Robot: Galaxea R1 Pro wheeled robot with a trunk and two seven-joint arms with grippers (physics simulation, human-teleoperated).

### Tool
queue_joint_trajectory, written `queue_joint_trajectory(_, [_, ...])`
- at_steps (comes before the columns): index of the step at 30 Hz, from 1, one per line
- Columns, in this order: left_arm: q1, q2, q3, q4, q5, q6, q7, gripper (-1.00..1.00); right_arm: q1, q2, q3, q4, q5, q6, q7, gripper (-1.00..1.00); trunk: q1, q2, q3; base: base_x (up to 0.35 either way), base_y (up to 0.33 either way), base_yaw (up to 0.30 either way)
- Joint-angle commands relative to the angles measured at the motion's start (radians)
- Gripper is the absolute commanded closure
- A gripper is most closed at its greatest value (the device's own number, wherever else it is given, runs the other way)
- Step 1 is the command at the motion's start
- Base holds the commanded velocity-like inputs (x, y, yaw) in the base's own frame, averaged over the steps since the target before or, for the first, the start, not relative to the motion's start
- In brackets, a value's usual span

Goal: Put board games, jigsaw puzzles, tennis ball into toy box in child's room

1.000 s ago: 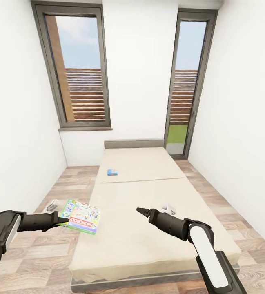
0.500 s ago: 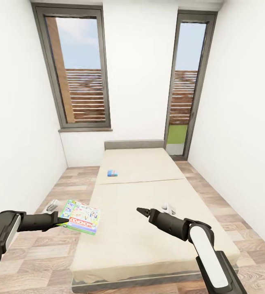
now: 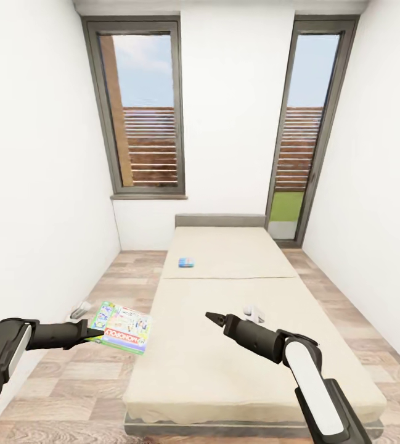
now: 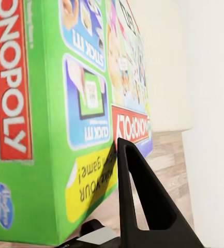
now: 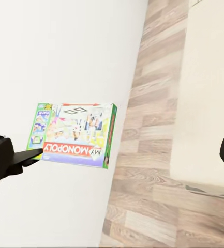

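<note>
My left gripper (image 3: pixel 95 335) is shut on the edge of a green and white Monopoly board game (image 3: pixel 122 328), holding it in the air above the floor left of the bed (image 3: pixel 224 370). The left wrist view has the box (image 4: pixel 39 103) close up beside one dark finger (image 4: pixel 137 196). In the right wrist view the same box (image 5: pixel 75 135) hangs against the white wall. A small blue board game (image 3: pixel 186 262) lies far up the beige mattress. My right gripper (image 3: pixel 215 319) hovers open and empty over the bed's near half. The table, toy box, jigsaw puzzles and tennis ball are out of view.
White walls close in on both sides, with two tall dark-framed windows (image 3: pixel 144 105) at the far end. Wood plank floor (image 3: pixel 95 382) runs along both sides of the bed. A small white shape beside my right gripper and a pale one (image 3: pixel 79 310) beside my left are parts of my arms.
The whole picture has shifted, with the bed and windows now further right, so the camera has moved. Both arms and the held box keep their places in the picture.
</note>
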Motion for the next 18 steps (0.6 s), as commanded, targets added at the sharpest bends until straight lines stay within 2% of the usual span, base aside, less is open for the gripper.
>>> queue_joint_trajectory(1, [-0.001,0.000,0.002,0.000,-0.003,0.008,-0.006,1.00,-0.001,0.000,0.003,-0.001,-0.010,0.003,-0.010,-1.00,-0.004,0.006,0.002,0.000,0.000,0.274])
queue_joint_trajectory(18, [-0.001,0.000,0.002,0.000,-0.002,0.008,-0.006,1.00,-0.001,0.000,0.008,-0.001,-0.010,0.002,-0.010,-1.00,-0.069,0.125,0.064,0.000,0.000,0.275])
